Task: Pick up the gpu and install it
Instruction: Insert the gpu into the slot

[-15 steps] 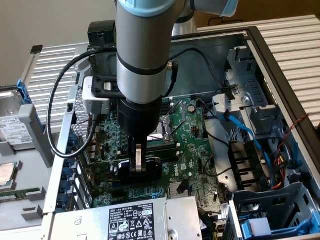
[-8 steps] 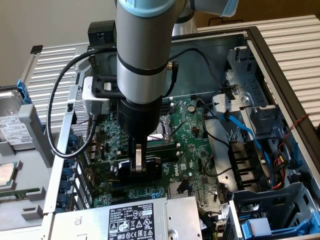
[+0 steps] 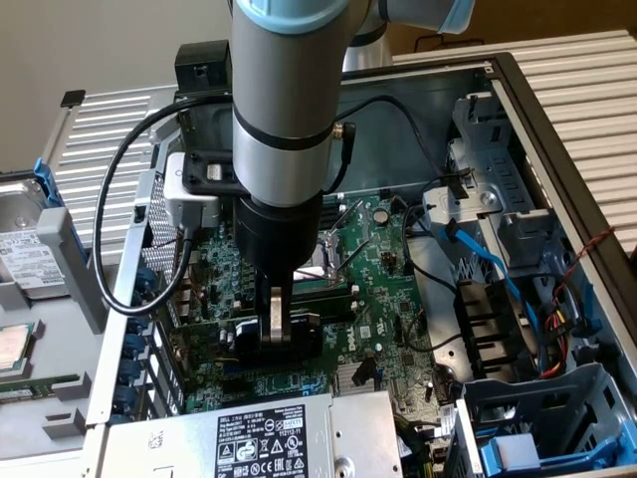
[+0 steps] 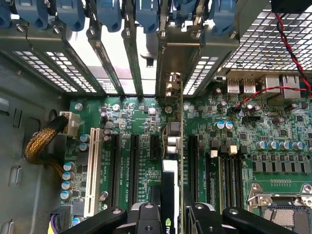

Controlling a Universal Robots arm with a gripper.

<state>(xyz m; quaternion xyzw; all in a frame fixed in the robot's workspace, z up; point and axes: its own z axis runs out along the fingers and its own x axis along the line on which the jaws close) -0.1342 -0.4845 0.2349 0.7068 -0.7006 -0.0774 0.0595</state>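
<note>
A: What is the arm's gripper (image 3: 276,327) doing?

B: Its fingers (image 4: 146,214) are gripping the gpu (image 4: 171,195), a short card with a black shroud, green board and silver end bracket, edge-down over the large green motherboard (image 3: 383,284) inside the open grey computer case (image 3: 557,129).

A: Which step is that?

B: I judge it to be the installing; the card is standing at a black expansion slot (image 4: 152,146), bracket reaching toward the rear slot opening (image 4: 148,58). Seating calls for a straight press with edge and slot aligned.

A: Any room?

B: Little. The silver power supply box (image 3: 259,438) is sitting just near, and neighbouring slot covers (image 4: 109,68) are flanking the opening.
</note>
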